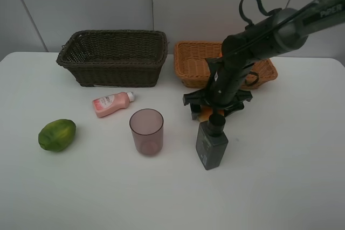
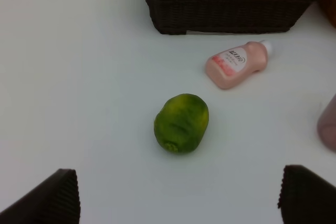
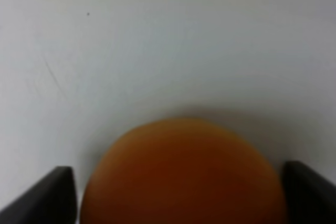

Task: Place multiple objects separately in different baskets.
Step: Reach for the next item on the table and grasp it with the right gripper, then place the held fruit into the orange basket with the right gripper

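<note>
My right gripper (image 1: pixel 208 110) is down on the table in front of the tan basket (image 1: pixel 193 64). It stands open, with the orange (image 3: pixel 184 166) filling the gap between its fingers (image 3: pixel 52 195). A sliver of the orange (image 1: pixel 205 115) shows under the gripper in the high view. The dark green pump bottle (image 1: pixel 211 144) stands just in front of that gripper. The mauve cup (image 1: pixel 146 131) stands upright at mid-table. The pink squeeze bottle (image 1: pixel 111 104) lies before the dark brown basket (image 1: pixel 113 34). My left gripper (image 2: pixel 178 200) hangs open above the table, short of the green fruit (image 2: pixel 181 123).
Both baskets stand side by side along the back of the white table, and nothing shows inside either. The green fruit (image 1: pixel 57 134) lies alone at the left. The right arm stretches in from the upper right, over the tan basket.
</note>
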Robot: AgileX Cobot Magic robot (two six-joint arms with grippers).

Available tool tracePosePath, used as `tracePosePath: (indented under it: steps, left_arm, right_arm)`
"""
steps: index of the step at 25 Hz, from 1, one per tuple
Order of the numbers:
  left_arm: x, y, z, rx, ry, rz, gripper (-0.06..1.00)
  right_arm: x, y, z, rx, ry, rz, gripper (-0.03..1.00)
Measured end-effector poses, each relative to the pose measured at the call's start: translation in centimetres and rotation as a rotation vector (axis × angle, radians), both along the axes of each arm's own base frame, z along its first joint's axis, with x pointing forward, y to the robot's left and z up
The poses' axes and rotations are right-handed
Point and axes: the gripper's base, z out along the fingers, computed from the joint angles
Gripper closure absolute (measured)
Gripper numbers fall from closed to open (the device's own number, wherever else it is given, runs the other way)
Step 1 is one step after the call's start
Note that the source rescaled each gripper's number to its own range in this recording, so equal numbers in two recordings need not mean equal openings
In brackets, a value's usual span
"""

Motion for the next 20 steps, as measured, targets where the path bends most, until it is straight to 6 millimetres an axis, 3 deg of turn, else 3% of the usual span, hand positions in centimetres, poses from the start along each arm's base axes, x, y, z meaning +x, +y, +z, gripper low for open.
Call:
tracePosePath:
  steps: [2, 20]
  left_arm:
    - [0.0, 0.0, 0.0, 0.0, 0.0, 0.0, -0.04]
    - [0.0, 0.0, 0.0, 0.0, 0.0, 0.0, -0.04]
  right_arm:
    - [0.0, 0.0, 0.0, 0.0, 0.0, 0.001, 0.56]
    - [-0.01, 0.0, 0.0, 0.001, 0.001, -0.001, 0.56]
